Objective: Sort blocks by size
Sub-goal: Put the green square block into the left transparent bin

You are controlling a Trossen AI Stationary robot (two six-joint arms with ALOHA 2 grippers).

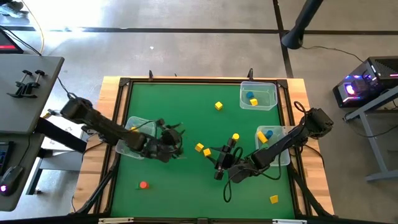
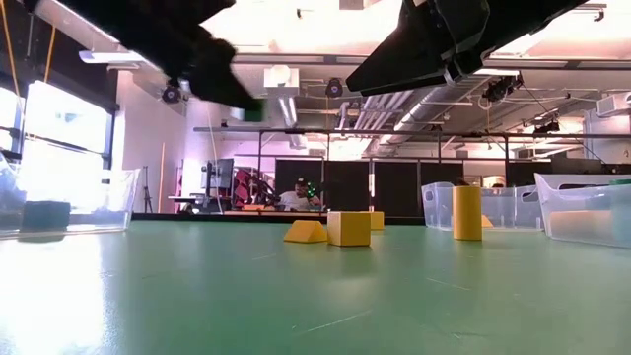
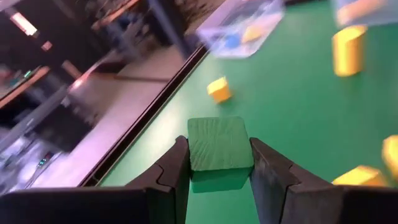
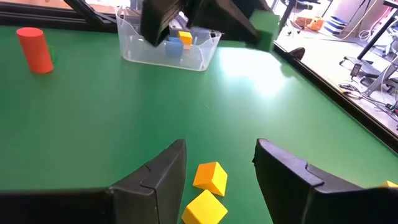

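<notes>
The left gripper pinches a green block between its two fingers. It holds the block up in the air, off the green table. The block sits square between the fingers, with its flat sides against them.

A clear bin is on the left side of the table, just beside this gripper, and the left arm lies across it. I think the green block goes into a bin next, so the thing that counts is which way the bin lies from the block: it is to the left, and very near.

The right gripper is partly open, with nothing in it. It hangs well above the middle of the table. Two small yellow blocks lie right below it, in the gap between its fingers. The right arm is the nearer one for those.
</notes>
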